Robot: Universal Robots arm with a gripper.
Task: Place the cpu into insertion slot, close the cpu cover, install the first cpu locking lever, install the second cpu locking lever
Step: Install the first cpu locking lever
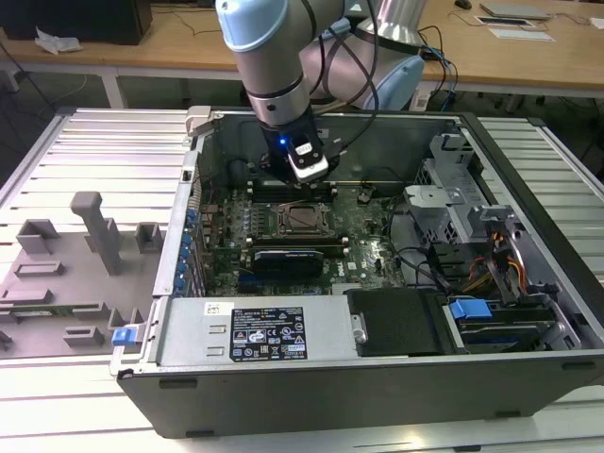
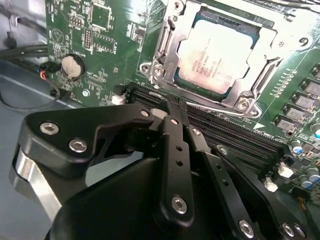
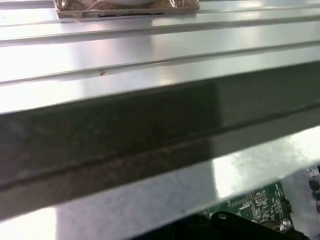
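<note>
The cpu [image 2: 217, 50] lies flat in the insertion slot [image 2: 186, 82], its pale metal top showing through the window of the cpu cover [image 2: 169, 35]. That silver cover is down over the chip's edges. A thin wire lever [image 2: 210, 106] runs along the socket's side nearest the gripper. My gripper [image 2: 172, 104] hangs just above the long black memory slots [image 2: 235, 135] beside the socket, its black fingers shut together on nothing. In the exterior view the gripper [image 1: 304, 184] is inside the open grey case [image 1: 377, 377], just behind the socket [image 1: 304, 219].
A coin battery [image 2: 72, 66] sits on the green motherboard. A drive cage [image 1: 453, 203] and cables [image 1: 500, 269] fill the case at the exterior view's right. Grey fixtures [image 1: 94, 226] stand on the ribbed table at its left. The case wall [image 3: 150, 135] is close to the wrist.
</note>
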